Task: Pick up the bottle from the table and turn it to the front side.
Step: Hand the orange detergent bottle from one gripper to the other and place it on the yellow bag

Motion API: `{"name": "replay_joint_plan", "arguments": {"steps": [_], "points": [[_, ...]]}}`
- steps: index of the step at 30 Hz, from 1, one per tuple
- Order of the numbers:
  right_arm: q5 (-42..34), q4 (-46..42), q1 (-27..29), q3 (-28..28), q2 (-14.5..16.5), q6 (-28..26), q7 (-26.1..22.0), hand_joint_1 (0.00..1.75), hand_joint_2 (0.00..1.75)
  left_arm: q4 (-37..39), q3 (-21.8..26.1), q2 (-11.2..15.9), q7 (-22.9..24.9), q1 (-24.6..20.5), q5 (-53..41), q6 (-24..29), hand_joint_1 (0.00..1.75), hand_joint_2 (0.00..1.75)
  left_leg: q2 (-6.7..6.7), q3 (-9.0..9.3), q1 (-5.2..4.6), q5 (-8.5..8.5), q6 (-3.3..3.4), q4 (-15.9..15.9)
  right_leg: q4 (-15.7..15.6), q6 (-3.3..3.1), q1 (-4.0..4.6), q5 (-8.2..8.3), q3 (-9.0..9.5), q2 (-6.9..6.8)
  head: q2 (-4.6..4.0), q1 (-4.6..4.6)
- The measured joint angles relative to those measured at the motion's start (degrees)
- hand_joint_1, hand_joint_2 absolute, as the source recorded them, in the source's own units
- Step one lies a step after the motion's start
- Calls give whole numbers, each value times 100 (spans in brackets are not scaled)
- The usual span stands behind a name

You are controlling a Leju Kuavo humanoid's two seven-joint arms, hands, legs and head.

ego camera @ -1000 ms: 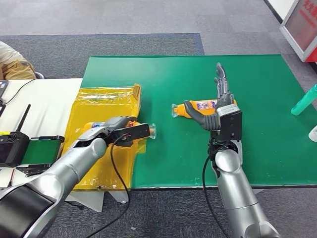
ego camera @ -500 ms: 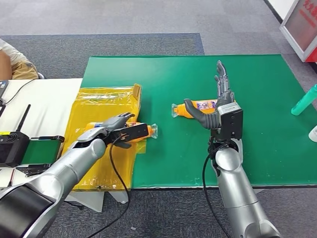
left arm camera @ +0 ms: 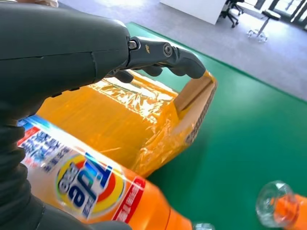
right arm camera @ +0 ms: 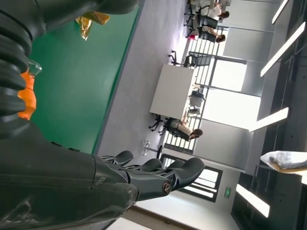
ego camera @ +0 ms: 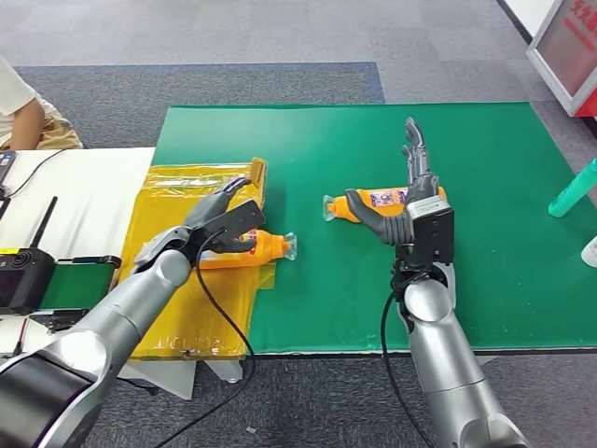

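One orange detergent bottle [ego camera: 264, 245] lies on its side at the edge of a yellow wrapped cardboard [ego camera: 190, 280], clear cap pointing right. My left hand [ego camera: 222, 222] hovers just behind and left of it, fingers stretched out and holding nothing. From the left wrist, the bottle's label [left arm camera: 87, 184] faces up under the fingers [left arm camera: 163, 52]. A second orange bottle [ego camera: 377, 199] lies on the green table [ego camera: 492, 261]. My right hand [ego camera: 415, 191] stands over its right end with fingers straight and the thumb reaching along its near side, not gripping.
A teal bottle [ego camera: 574, 189] and a white object [ego camera: 590, 250] sit at the table's right edge. A black radio [ego camera: 24, 271] lies on the white table to the left, where a person [ego camera: 21, 107] sits at the far corner.
My left hand has lifted off the near bottle and drawn back to the left, uncovering it. The right hand has barely moved.
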Motion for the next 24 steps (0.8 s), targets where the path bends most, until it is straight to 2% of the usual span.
{"name": "replay_joint_plan", "arguments": {"steps": [3,6,11,15,19,22,24], "points": [[-37,46,3,0,-6,9,-49,0,175,-368,176,132,-415,194,637,-336,0,175,0,0,0,0,0,0,1,0,1,0,1,0,0,1],[-97,125,-2,6,-36,67,-83,0,175,-990,431,351,-914,576,1627,-692,0,175,1,0,0,0,0,-1,2,-1,1,-1,0,2,0,0],[-137,324,-22,79,-149,220,-64,0,175,-2123,789,720,-1180,1325,2312,-618,0,175,1,-3,1,-1,-1,-1,1,-2,2,-5,-4,-2,0,-1],[-173,398,-21,156,-191,274,-56,0,175,-2743,1015,820,-1290,1799,2874,-437,0,175,1,-4,1,-2,-1,-1,1,-3,2,-5,-2,-1,0,0],[-406,407,14,232,-207,390,3,0,175,-3482,1320,807,-1461,2459,3790,-207,0,0,2,-4,0,-4,-1,0,0,-3,1,-5,-6,1,0,0],[-631,398,67,304,-207,477,3,0,175,-3948,1551,708,-1633,2882,4616,-206,0,0,1,-5,1,-5,-1,0,0,-3,2,-6,-9,1,0,-1],[-704,354,127,346,-207,471,-8,0,175,-4248,1653,602,-1711,3075,4907,-14,0,0,1,-5,1,-5,-1,0,-1,-4,2,-6,-9,0,0,-1]]}}
